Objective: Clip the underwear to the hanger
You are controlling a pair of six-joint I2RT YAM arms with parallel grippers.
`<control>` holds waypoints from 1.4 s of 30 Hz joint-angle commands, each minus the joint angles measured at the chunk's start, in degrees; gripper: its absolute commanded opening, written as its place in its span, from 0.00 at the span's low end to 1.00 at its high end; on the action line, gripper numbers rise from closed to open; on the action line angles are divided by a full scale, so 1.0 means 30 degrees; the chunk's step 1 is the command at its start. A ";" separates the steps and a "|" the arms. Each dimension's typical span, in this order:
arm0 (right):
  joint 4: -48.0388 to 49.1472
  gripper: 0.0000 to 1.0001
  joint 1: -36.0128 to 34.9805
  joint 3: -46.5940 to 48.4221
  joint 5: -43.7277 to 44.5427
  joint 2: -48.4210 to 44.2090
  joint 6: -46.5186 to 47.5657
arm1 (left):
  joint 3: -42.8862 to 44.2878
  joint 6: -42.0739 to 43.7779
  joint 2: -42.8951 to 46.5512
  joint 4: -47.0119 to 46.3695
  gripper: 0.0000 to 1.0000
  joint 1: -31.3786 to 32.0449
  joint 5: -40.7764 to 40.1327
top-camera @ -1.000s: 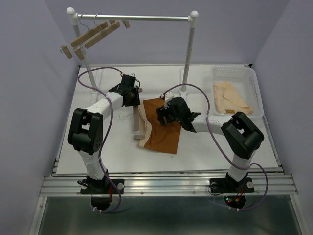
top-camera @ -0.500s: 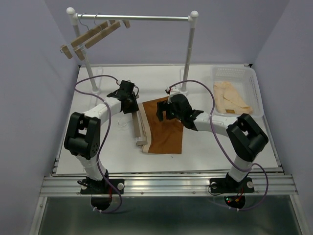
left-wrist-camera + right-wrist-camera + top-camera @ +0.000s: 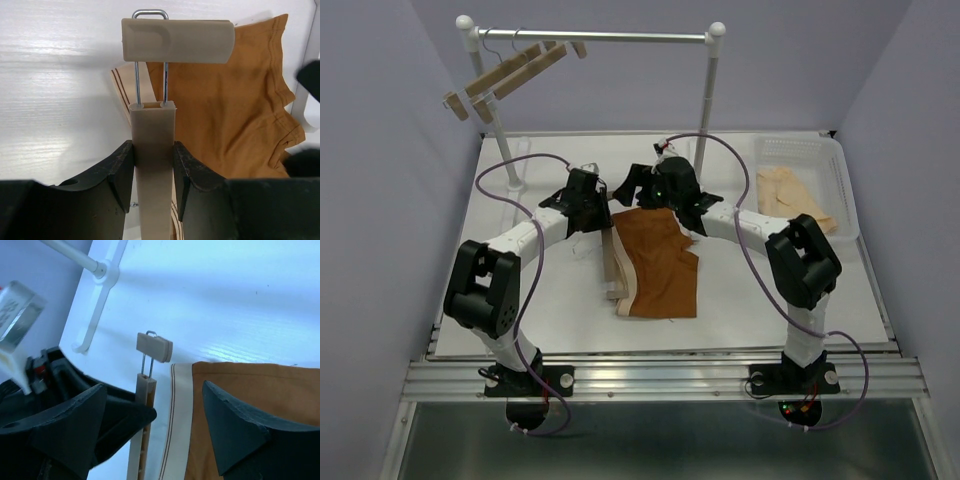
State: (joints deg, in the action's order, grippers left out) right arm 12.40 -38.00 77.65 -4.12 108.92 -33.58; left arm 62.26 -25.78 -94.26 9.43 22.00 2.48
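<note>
The rust-brown underwear (image 3: 660, 262) lies flat on the white table, its pale waistband (image 3: 177, 415) turned left. Along that waistband lies the light-wood hanger (image 3: 152, 150), and one end clip (image 3: 177, 40) sticks out on two wires past my left fingers. My left gripper (image 3: 152, 150) is shut on the hanger's bar, seen from above at the left gripper (image 3: 598, 215). My right gripper (image 3: 154, 390) hangs open over the far waistband corner and the clip (image 3: 155, 347), holding nothing. From above, the right gripper (image 3: 632, 192) sits just beyond the underwear's far edge.
A clothes rack (image 3: 595, 37) stands at the back with two more wooden hangers (image 3: 510, 70) on its left end. Its right post (image 3: 705, 130) rises just behind my right arm. A white basket (image 3: 840, 190) holding a pale garment (image 3: 790, 195) sits far right.
My right gripper has lifted off the underwear and swung to its far edge. The underwear now lies a little further right. My left gripper has shifted a little with the hanger.
</note>
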 commanded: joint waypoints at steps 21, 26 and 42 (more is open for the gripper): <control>0.2222 0.31 0.0625 0.3151 -0.3899 0.3799 -0.3308 | -0.0685 -0.0343 0.1566 -0.1620 0.04 0.0694 0.1634; 0.2807 0.06 0.0625 0.2771 -0.4193 0.3595 -0.3366 | -0.0685 -0.0342 0.1683 -0.1504 0.18 0.0694 0.1634; 0.7844 0.01 0.2176 -0.0949 -1.1126 0.2540 -0.4360 | -0.4108 0.0887 0.5285 -0.5509 0.99 -0.3609 0.7076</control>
State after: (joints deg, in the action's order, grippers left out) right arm 25.10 -33.43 75.92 -25.54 119.61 -45.52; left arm 53.28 -25.41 -81.58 0.99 15.53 14.50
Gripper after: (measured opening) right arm 0.153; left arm 0.990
